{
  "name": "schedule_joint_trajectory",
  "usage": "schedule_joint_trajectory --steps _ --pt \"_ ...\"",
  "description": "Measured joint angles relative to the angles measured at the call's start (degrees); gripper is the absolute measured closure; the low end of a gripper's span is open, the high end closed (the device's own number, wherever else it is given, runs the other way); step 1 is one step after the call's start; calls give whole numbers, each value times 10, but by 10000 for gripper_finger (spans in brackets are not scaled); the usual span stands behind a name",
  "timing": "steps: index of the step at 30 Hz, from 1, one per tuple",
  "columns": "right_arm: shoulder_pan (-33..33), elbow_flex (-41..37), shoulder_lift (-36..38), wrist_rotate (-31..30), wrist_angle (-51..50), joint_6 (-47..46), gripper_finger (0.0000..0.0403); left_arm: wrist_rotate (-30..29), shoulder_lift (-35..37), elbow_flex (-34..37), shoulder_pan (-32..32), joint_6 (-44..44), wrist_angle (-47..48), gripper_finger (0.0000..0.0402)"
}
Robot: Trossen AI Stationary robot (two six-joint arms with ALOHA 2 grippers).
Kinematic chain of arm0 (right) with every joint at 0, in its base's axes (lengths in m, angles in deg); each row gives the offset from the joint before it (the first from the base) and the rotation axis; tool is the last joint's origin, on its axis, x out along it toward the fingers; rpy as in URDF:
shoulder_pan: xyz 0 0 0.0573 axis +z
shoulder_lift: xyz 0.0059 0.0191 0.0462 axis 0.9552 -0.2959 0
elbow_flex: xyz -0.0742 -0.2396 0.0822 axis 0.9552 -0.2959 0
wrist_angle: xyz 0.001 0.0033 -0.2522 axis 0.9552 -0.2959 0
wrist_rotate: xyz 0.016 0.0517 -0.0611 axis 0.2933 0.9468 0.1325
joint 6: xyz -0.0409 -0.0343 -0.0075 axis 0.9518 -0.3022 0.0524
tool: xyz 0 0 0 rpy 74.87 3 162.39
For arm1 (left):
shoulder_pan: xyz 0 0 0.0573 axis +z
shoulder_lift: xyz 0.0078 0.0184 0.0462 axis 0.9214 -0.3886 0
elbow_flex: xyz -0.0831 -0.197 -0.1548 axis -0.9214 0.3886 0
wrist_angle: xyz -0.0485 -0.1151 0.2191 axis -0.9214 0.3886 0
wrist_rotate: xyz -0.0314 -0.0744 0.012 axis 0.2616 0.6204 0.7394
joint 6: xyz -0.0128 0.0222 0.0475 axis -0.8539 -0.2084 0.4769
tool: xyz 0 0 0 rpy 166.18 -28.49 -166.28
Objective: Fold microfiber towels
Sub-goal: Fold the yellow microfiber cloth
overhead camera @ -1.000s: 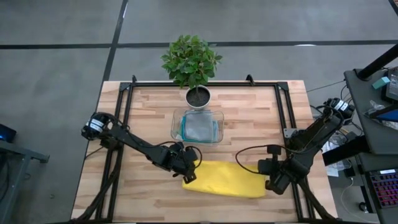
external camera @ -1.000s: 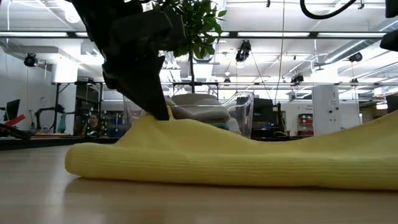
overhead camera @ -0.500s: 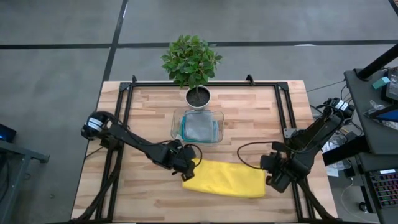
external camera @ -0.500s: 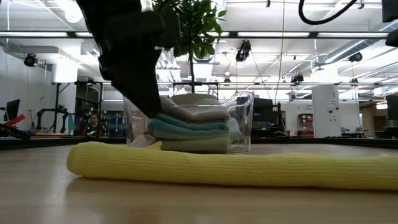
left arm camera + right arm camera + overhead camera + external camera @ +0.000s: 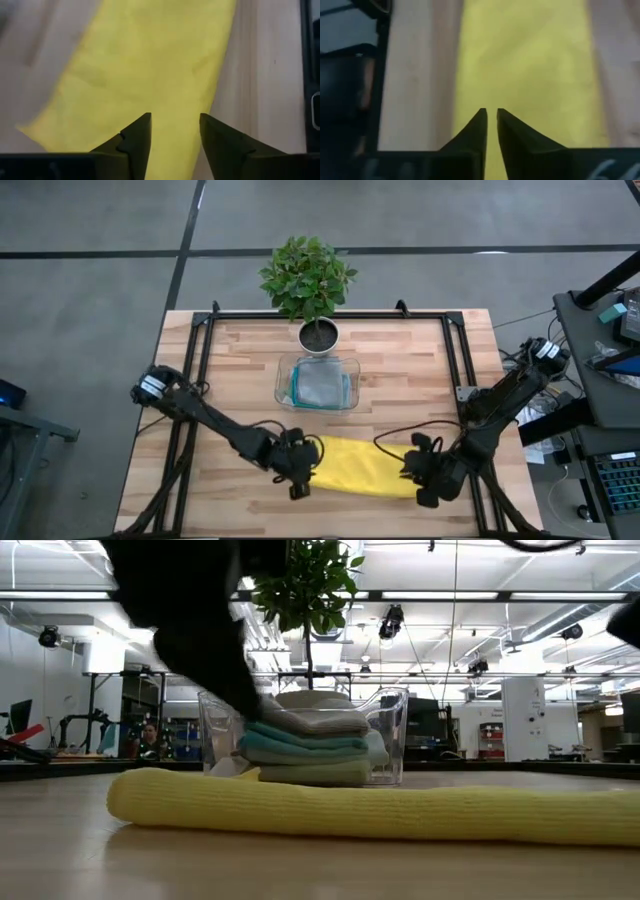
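The yellow microfiber towel [image 5: 360, 465] lies folded in a long flat band on the table near its front edge [image 5: 380, 810]. My left gripper [image 5: 303, 472] hovers over the band's left end, open, with the yellow cloth [image 5: 150, 65] ahead of its fingers [image 5: 175, 125]. My right gripper [image 5: 414, 472] hovers at the band's right end [image 5: 530, 65], with only a narrow gap between its fingertips [image 5: 491, 117] and nothing in it. Neither gripper visibly touches the cloth. Folded grey [image 5: 315, 720], teal [image 5: 300, 745] and sage green [image 5: 320, 772] towels are stacked in the clear tray [image 5: 280, 380].
The clear tray [image 5: 395, 730] stands just beyond the yellow towel at mid-table. A potted plant [image 5: 308, 275] stands behind it at the far edge. Black frame rails [image 5: 200, 370] run along both sides of the table. Bare wood lies left and right of the tray.
Both grippers have let go of the yellow towel. Its left end, held up by my left gripper a second ago, has dropped, and the band lies flat. My left gripper has opened and moved toward the near edge. My right gripper has moved left toward the towel's right end and tipped.
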Motion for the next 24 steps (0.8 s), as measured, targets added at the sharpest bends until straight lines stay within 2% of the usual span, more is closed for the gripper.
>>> schedule_joint_trajectory --steps 3,8,15,19,24 --pt "0 -30 -14 21 84 6 386 5 -19 4 -16 -15 1 271" --pt "1 -53 -65 84 163 -19 394 11 -47 7 -26 -42 -1 310" --pt "8 -51 -129 171 152 -57 394 53 -71 12 -27 -62 0 348" --pt "8 -50 -120 168 121 -47 394 110 -72 20 -27 -112 0 361" --pt "-6 -52 -93 139 53 -12 394 137 -62 22 -35 -168 53 370"
